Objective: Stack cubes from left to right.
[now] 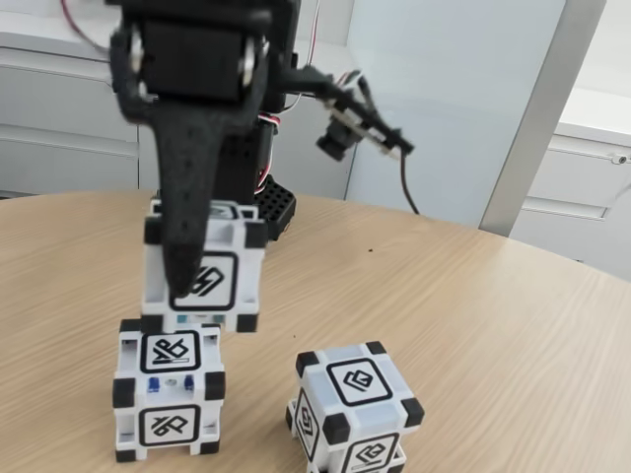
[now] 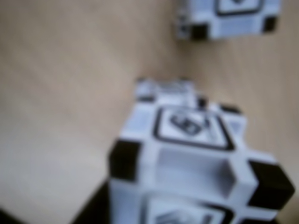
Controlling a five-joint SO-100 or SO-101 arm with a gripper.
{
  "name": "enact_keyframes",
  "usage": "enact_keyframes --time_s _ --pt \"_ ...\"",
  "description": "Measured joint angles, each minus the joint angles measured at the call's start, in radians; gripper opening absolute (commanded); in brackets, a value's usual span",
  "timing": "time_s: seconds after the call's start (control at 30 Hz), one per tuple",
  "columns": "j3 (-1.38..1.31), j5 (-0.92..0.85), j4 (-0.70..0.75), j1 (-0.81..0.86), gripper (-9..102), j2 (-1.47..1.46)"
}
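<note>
Hand (image 1: 192, 271): black, two-fingered, reaching down from the top of the fixed view. Closed on a cube; one long finger (image 1: 187, 212) lies down the cube's near face, the other is hidden behind it. The grip looks to be on opposite faces, which would keep the cube level for stacking.

Held cube (image 1: 222, 271): white with black corners, glyph facing the camera. It sits over the lower cube, shifted slightly to the right in the fixed view. Its bottom edge is at or just above the lower cube's top; whether the two touch cannot be told. In the wrist view this cube (image 2: 191, 154) is close and blurred.

Lower cube (image 1: 168, 399): stands on the desk at the left of the fixed view, as base of the stack. The wrist view shows what is probably its edge (image 2: 163, 88) past the held cube.

Third cube (image 1: 350, 409): on the desk to the right in the fixed view, apart from the stack and turned slightly. It appears at the top of the wrist view (image 2: 229, 18). Judged the next one to go up.

Desk (image 1: 493, 325): pale wood grain, rounded edge.

Step judged: placing the second cube on the first; release not yet made.
</note>
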Motion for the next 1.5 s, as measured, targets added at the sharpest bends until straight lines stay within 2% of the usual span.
enact_keyframes --time_s 0.23,0.43,0.7,1.2,1.5 --pt "0.009 -0.009 0.000 0.051 15 0.000" --pt "0.009 -0.020 0.000 0.051 15 0.000" --pt "0.009 -0.006 -0.086 0.051 15 0.000" --pt "0.054 -0.040 -0.097 0.051 15 -0.043" --pt "0.054 -0.040 -0.097 0.051 37 -0.043"
